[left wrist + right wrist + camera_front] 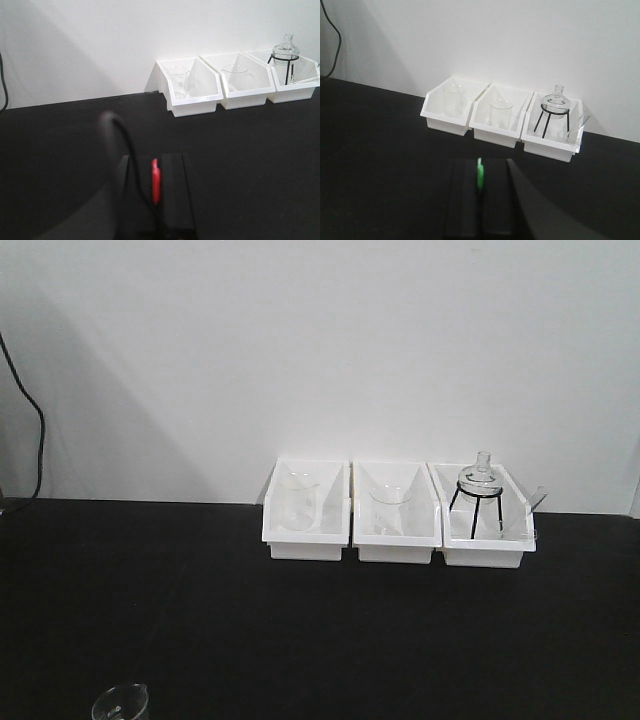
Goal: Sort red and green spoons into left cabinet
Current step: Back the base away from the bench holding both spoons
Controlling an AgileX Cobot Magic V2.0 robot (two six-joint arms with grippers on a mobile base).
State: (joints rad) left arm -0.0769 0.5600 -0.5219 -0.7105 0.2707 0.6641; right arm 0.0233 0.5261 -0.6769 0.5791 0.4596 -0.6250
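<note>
Two arms: both wrists face across the black bench (150,600) toward the row of white bins (305,540) at the wall, well short of it.
Left tool (156,164): fingers pressed together on the red spoon (156,186), which lies along the seam between them, its end toward the white bins.
Right tool (480,165): clamped the same way on the green spoon (480,180), held in the seam and pointing at the middle of the white bins.

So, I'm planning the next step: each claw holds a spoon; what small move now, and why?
Probably swing left to look for the cabinet: left claw grips the red spoon, right claw the green spoon, yet only white bins of glassware show.
</note>
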